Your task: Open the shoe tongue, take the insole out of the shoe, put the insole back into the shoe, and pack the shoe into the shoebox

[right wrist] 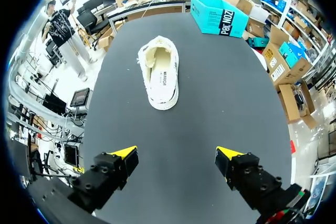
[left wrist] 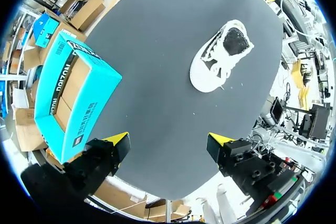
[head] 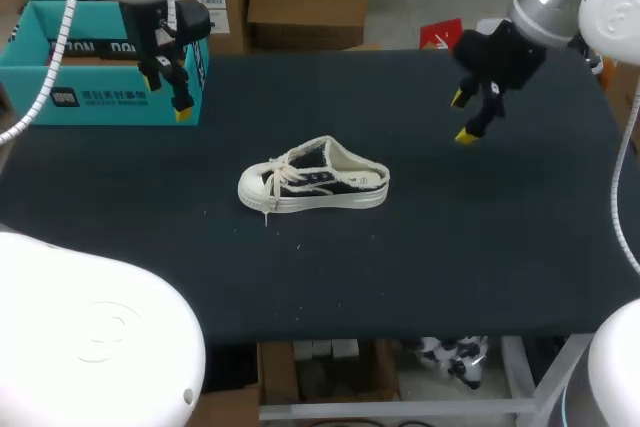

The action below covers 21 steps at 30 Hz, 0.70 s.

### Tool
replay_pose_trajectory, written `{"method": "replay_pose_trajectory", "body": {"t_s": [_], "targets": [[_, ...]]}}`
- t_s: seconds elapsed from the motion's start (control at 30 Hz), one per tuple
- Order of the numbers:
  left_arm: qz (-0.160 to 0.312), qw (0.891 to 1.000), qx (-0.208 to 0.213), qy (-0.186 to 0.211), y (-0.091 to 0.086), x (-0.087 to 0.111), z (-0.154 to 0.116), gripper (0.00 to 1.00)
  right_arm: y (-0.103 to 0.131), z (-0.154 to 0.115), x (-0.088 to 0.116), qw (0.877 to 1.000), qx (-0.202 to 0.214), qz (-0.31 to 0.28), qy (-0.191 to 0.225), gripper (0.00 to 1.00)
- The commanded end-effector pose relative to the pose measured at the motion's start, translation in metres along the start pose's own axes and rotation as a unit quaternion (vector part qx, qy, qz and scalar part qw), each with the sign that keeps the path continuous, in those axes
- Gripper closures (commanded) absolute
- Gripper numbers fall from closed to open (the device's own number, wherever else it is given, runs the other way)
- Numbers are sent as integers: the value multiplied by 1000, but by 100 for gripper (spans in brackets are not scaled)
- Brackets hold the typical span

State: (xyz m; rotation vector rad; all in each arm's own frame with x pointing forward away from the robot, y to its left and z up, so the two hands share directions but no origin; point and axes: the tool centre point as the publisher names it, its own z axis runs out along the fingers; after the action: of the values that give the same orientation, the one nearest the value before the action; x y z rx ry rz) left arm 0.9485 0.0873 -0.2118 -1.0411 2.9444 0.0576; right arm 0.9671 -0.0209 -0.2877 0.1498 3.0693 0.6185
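Note:
A white-and-black slip-on shoe [head: 313, 184] with loose white laces lies on its sole mid-table, toe toward my left. The left wrist view looks down on the shoe [left wrist: 220, 56], and the right wrist view looks into its cream-lined heel opening, where the shoe [right wrist: 159, 77] lies well ahead. The open turquoise shoebox [head: 105, 57] stands at the table's back left corner. My left gripper [head: 167, 91] hangs open above the box's front right corner, fingers empty. My right gripper [head: 466, 115] hangs open over the back right of the table, also empty.
The black table [head: 450, 247] carries only the shoe and the box. In the left wrist view the shoebox [left wrist: 68, 98] sits beside my left gripper [left wrist: 168, 144]. In the right wrist view the shoebox [right wrist: 219, 15] lies beyond the shoe, far ahead of my right gripper [right wrist: 177, 156].

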Motion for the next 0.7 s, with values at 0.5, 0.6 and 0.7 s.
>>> {"method": "replay_pose_trajectory", "body": {"t_s": [0.5,0.6,0.7], "targets": [[-129,991,-29,10,-18,48,2,0,20,34,4,1000,-3,-9,4,0],[-167,985,-28,23,-24,59,3,0,25,53,5,1000,-24,-17,10,0],[-210,977,-17,13,-29,68,5,0,28,66,7,998,-55,-13,12,0]]}}
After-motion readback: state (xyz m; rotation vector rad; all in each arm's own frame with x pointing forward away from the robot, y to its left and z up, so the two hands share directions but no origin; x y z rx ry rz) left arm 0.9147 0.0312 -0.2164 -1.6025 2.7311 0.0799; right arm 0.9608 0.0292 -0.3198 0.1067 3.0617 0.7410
